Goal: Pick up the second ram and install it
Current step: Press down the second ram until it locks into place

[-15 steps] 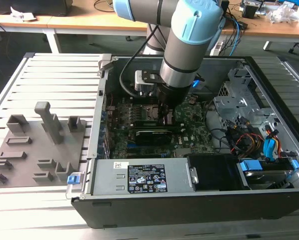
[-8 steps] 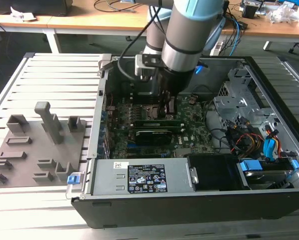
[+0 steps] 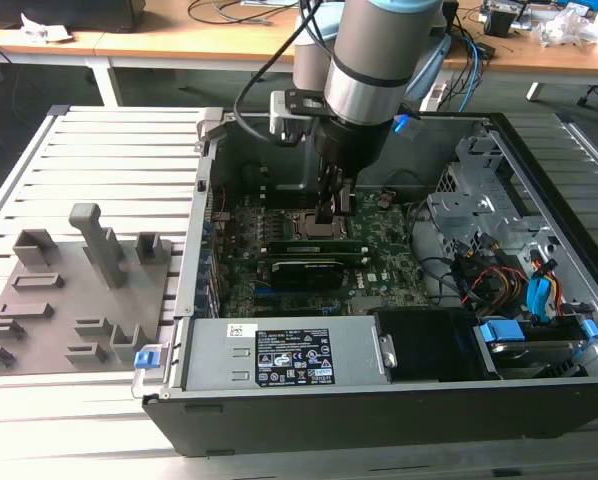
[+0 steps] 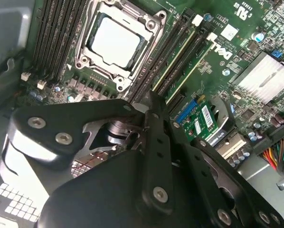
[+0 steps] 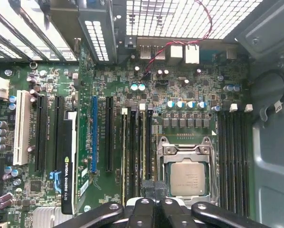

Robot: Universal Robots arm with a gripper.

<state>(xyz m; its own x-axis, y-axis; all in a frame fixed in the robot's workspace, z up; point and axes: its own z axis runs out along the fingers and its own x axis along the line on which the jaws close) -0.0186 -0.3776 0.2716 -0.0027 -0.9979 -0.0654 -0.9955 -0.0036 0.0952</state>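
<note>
So the open computer case [image 3: 539, 200] sits on a slatted metal table [image 3: 109, 150], with a grey fixture tray [image 3: 69, 290] just beside it on the exterior view's left. Inside, the motherboard [image 5: 108, 85] lies flat, the power supply [image 3: 279, 355] runs along the near wall, and a graphics card [image 3: 304, 272] sits in one of the slots. The arm reaches down into the case, with the gripper [image 3: 329, 212] right over the CPU socket [image 5: 187, 178] and the memory slots next to it. Fingers look pressed together with nothing between them, tips just above the slots. The second ram [image 5: 124, 159] is standing upright in a slot just beside the socket, next to another ram stick [image 5: 144, 147].
</note>
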